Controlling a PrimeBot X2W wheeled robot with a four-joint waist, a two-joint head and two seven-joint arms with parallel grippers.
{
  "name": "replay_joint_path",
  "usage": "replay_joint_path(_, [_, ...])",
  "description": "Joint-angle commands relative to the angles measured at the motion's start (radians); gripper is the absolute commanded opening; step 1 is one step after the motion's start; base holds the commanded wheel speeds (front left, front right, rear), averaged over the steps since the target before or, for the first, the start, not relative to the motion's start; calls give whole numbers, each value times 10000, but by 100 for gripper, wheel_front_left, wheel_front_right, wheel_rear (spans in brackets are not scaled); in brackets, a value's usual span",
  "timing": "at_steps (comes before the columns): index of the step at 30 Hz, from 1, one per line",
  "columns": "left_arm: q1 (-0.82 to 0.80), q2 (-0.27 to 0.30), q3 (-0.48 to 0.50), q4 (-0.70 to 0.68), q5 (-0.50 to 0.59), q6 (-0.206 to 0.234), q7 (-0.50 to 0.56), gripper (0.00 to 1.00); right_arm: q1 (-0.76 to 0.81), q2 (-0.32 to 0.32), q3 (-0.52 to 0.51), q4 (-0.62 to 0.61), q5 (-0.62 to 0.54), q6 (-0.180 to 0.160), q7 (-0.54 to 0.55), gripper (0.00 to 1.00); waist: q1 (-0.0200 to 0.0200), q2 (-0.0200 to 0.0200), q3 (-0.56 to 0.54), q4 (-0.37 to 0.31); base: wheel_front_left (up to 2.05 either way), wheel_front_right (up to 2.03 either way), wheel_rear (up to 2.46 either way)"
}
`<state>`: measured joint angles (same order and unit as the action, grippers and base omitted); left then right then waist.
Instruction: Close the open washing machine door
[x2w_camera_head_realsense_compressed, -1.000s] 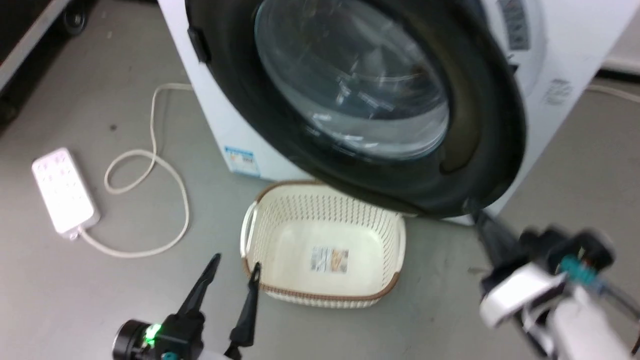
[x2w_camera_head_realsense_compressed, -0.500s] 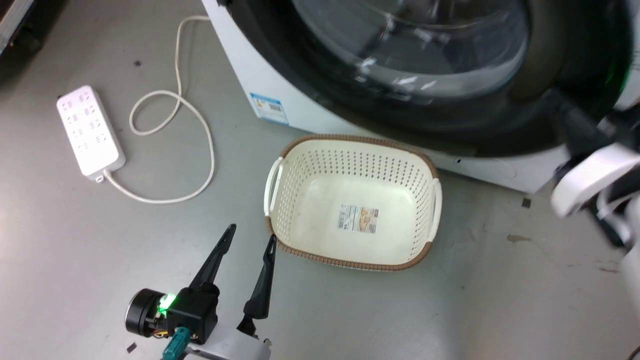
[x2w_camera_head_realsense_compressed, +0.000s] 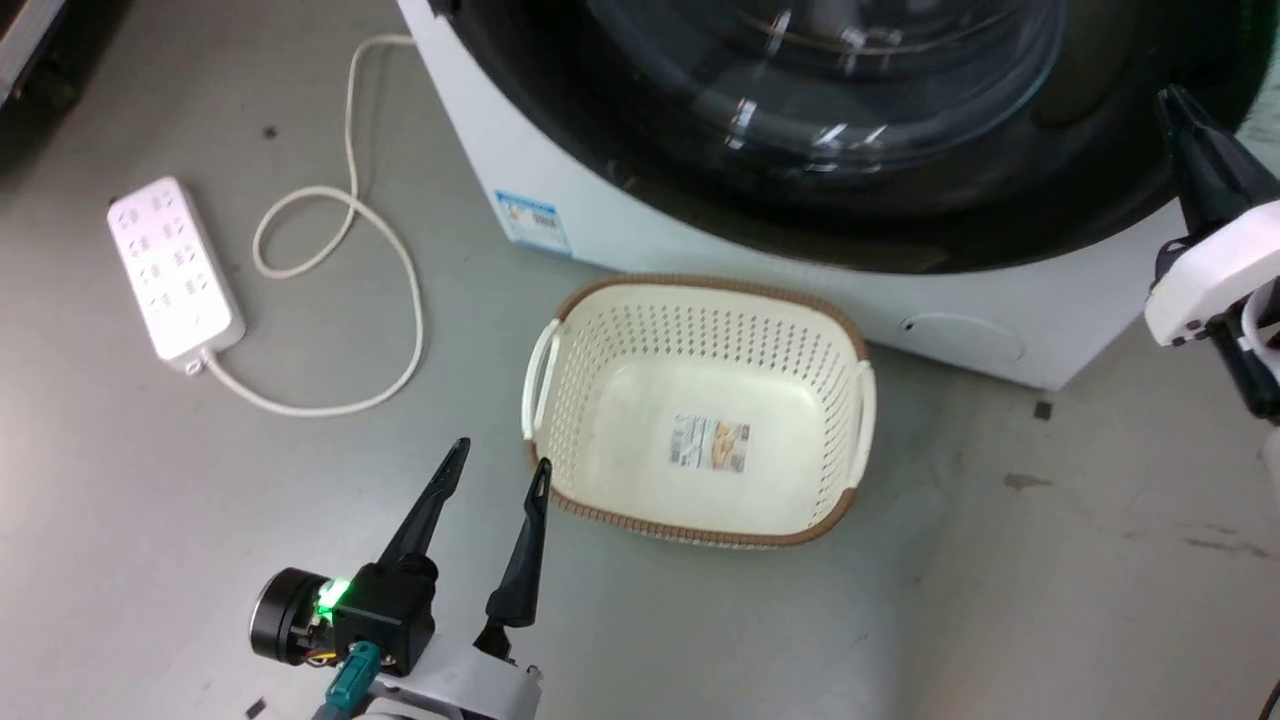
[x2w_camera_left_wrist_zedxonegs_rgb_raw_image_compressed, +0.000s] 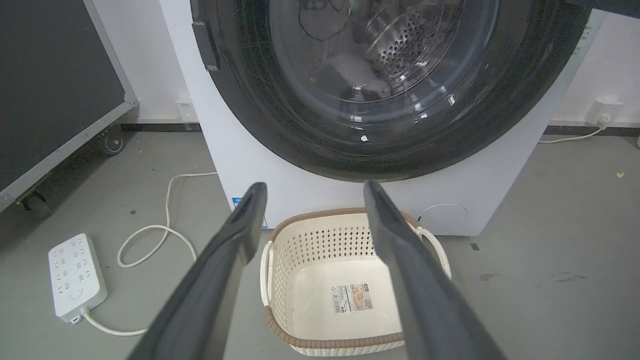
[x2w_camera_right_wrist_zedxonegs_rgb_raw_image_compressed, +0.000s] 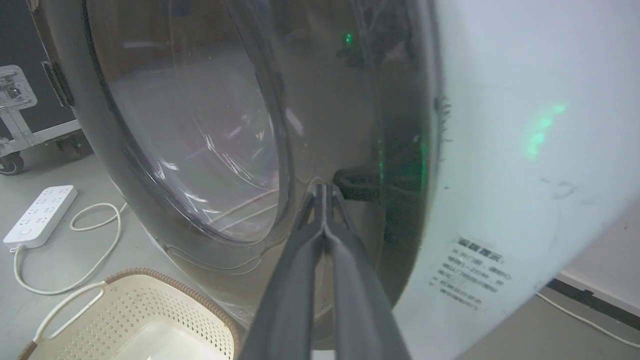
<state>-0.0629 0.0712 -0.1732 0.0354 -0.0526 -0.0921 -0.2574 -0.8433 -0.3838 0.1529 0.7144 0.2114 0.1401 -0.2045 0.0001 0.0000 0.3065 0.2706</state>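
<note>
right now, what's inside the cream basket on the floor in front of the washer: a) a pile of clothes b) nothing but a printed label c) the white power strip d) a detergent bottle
b: the basket is empty, with only a printed label stuck to its bottom.

Glossy glass door (x2w_camera_head_realsense_compressed: 850, 120); matt perforated plastic basket (x2w_camera_head_realsense_compressed: 700, 322).
</note>
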Motion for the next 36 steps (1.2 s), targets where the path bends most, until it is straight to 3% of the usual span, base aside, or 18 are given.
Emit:
replay_joint_path(1, [-45, -4, 47, 34, 81, -41, -43, 100, 56, 2, -77, 10, 57, -94, -122, 0, -1, 0, -269, -141, 0, 0, 0])
replay_joint_path(2, [-20, 5, 77, 64, 85, -40, -43, 100, 213, 67, -47, -16, 77, -94, -215, 26, -1, 0, -415, -203, 0, 0, 0])
replay_joint_path(3, [6, 11, 122, 79, 79, -32, -43, 100, 387, 121, -49, -82, 53, -94, -316, 83, -1, 0, -577, -276, 0, 0, 0])
replay_joint_path(4, [39, 29, 160, 95, 83, -27, -43, 100, 598, 219, -56, -151, 84, -94, -386, 100, -1, 0, -737, -350, 0, 0, 0])
replay_joint_path(10, [310, 163, 346, 289, -17, -72, -43, 100, 2427, 724, -270, -1153, -162, -94, -555, 100, -1, 0, -1638, -837, 0, 0, 0])
replay_joint_path(14, [521, 243, 491, 436, -101, -91, -43, 100, 3996, 1223, -937, -2379, -381, -94, -568, 100, -1, 0, -2067, -1170, 0, 0, 0])
replay_joint_path(23, [989, 175, 848, 807, -527, -62, -43, 100, 7464, 3091, -2698, -5138, -1268, -94, -571, 100, -1, 0, -2702, -1613, 0, 0, 0])
replay_joint_path(28, [1079, 167, 910, 998, -542, -48, -43, 100, 8454, 3316, -2877, -5766, -1591, -94, -571, 100, -1, 0, -2866, -1721, 0, 0, 0])
replay_joint_path(36, [1121, 203, 973, 1049, -445, -12, -43, 100, 8916, 3333, -2571, -5806, -1185, -94, -572, 100, -1, 0, -2989, -1846, 0, 0, 0])
